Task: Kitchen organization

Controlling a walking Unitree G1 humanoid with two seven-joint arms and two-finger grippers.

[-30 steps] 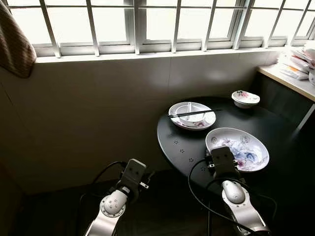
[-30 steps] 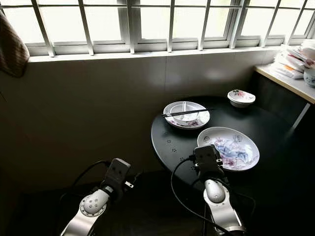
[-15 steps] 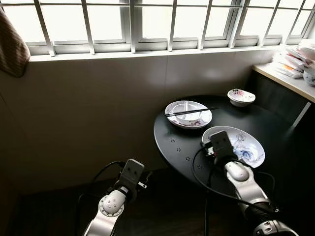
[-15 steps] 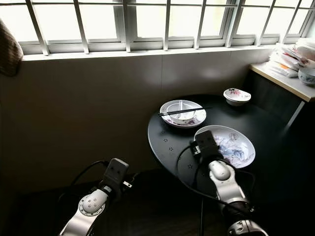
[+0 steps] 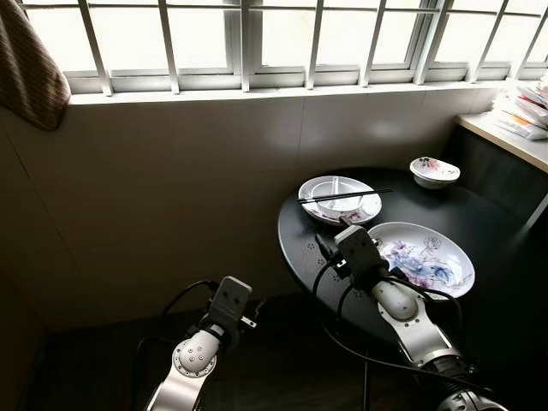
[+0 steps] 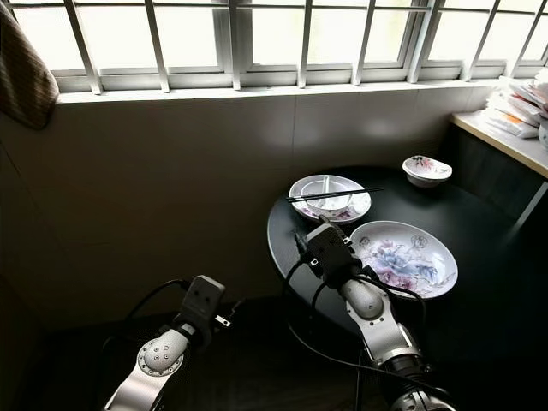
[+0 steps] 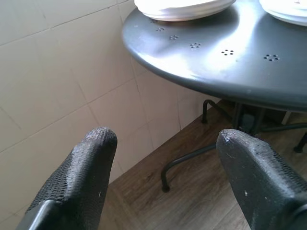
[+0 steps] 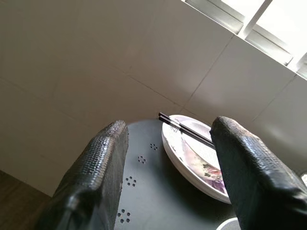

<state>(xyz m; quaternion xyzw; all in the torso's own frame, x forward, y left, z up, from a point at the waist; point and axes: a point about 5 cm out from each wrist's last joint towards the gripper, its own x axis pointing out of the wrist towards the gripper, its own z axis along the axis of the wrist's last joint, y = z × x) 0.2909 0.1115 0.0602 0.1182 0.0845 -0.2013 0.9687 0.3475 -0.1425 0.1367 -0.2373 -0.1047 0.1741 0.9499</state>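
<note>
A humanoid robot stands at a round black surface (image 5: pixel 479 218) under a barred window, its right gripper (image 8: pixel 165 165) reaching over the near edge with fingers (image 8: pixel 96 167) spread wide and holding nothing. The wrist view looks between them at a plate (image 5: pixel 340 199) carrying a small bowl (image 5: pixel 338 198), with a pair of chopsticks (image 5: pixel 342 196) laid loose across the top. Just beside the arm, toward the robot's right, sits a large flowered plate (image 5: pixel 421 259); a second small bowl (image 5: pixel 434 172) rests well apart near the far edge of the surface. A stack of plastic-wrapped packets waits on a side counter at the right. The left gripper (image 7: pixel 165 177) hangs low beside the surface, fingers apart and empty, pointed toward the floor (image 7: pixel 192 206) and the metal legs under the surface.

The risk, as it looks from here, lies in the chopsticks. They are balanced on the bowl's rim and overhang the plate, so a finger that nudges them on the way in could roll them off onto the surface or the floor. The plate itself sits near the edge facing the wall; a push rather than a clean pinch might slide it that way. The arm's elbow and cable (image 5: pixel 330 282) also pass close to the flowered plate, and a careless swing could drag or tip it. The strong backlight from the window leaves the dark surface hard to read, which may make depth harder to judge.
</note>
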